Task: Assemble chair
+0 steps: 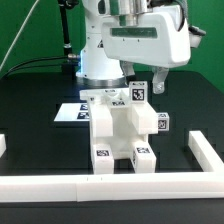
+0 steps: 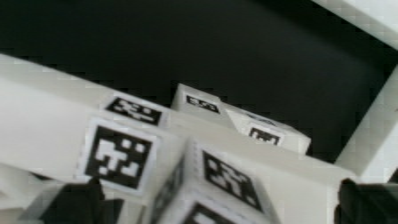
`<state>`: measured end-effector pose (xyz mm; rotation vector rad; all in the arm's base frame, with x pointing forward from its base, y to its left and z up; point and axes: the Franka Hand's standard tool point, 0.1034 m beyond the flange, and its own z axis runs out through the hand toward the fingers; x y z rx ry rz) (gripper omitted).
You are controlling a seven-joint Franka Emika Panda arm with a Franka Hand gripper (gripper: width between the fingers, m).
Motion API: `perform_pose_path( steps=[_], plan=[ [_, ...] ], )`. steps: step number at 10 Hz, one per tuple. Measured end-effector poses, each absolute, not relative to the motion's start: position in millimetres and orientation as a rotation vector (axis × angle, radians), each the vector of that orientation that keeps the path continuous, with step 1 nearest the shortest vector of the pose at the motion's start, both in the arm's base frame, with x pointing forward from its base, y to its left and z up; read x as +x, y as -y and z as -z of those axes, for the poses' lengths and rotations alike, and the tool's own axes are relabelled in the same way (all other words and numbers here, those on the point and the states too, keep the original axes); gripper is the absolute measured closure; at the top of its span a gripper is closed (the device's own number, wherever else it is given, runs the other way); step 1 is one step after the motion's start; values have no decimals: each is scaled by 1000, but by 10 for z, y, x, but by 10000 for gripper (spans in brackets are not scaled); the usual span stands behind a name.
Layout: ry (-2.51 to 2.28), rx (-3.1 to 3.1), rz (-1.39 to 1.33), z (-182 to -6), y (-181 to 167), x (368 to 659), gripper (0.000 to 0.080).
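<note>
Blocky white plastic tagged chair (image 1: 124, 135) on black bench (image 1: 30, 105): probably stiff, light, slick (judged); fingers (image 2: 68, 203) spread astride its top block; pinch flat sides.

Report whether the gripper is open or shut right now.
Open: in the wrist view the gripper has its fingers far apart, flanking the chair; whether they touch it, cannot tell.

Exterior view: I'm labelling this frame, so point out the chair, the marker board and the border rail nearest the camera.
chair (image 1: 118, 128): exterior view, on its central white body.
marker board (image 1: 72, 113): exterior view, on its middle.
nearest border rail (image 1: 100, 187): exterior view, on its top face.
</note>
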<state>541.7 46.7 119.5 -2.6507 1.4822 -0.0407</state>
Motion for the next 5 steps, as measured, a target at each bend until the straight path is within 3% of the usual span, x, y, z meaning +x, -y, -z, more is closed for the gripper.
perform_pose_path(
  steps=[2,5],
  plan=[
    [-1195,-2808,60,-1185,-453,5418,151],
    [-339,-3106,152,-1139,-405,5477,151]
  ],
)
